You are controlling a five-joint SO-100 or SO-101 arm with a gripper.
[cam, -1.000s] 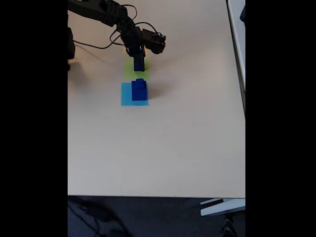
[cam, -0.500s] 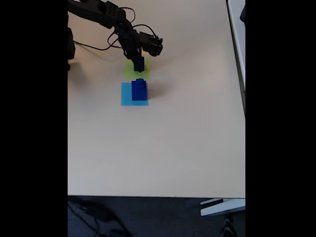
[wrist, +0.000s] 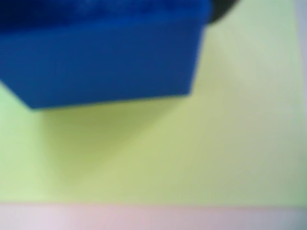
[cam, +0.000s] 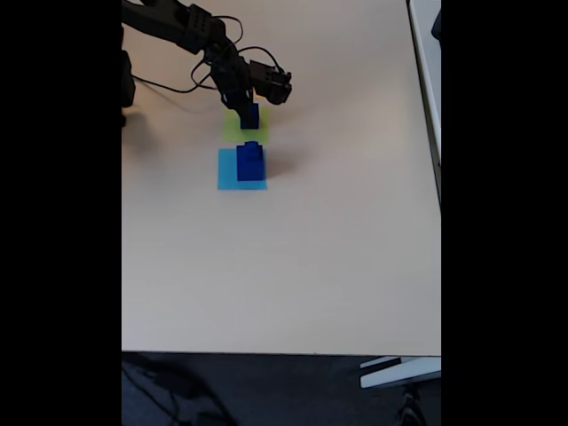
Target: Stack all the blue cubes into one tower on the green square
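Your end effector [cam: 250, 108] sits over the green square [cam: 232, 130], right on top of a blue cube [cam: 251, 116]. In the fixed view the dark fingers merge with the cube's top, so I cannot tell whether they grip it or have let go. The wrist view puts the cube [wrist: 103, 57] close to the lens with the green square [wrist: 201, 143] spread beneath and a soft shadow under it; whether the base touches the paper you cannot read through the blur.

Compared with a second ago, the arm has barely moved in the fixed view and the cube sits in the same spot on the green. That reads as the cube being gripped where it sits. If so, you have the first piece of the tower gripped, not yet placed.

The rest waits just below: a short stack [cam: 250, 160] of blue cubes, a small one on a larger, stands on the light-blue square [cam: 227, 174]. Those need to come over.

The surface [cam: 293, 266] is pale beige and otherwise bare. Black cables [cam: 191, 82] trail from the arm at top left. A dark floor [cam: 266, 390] shows below the near edge.
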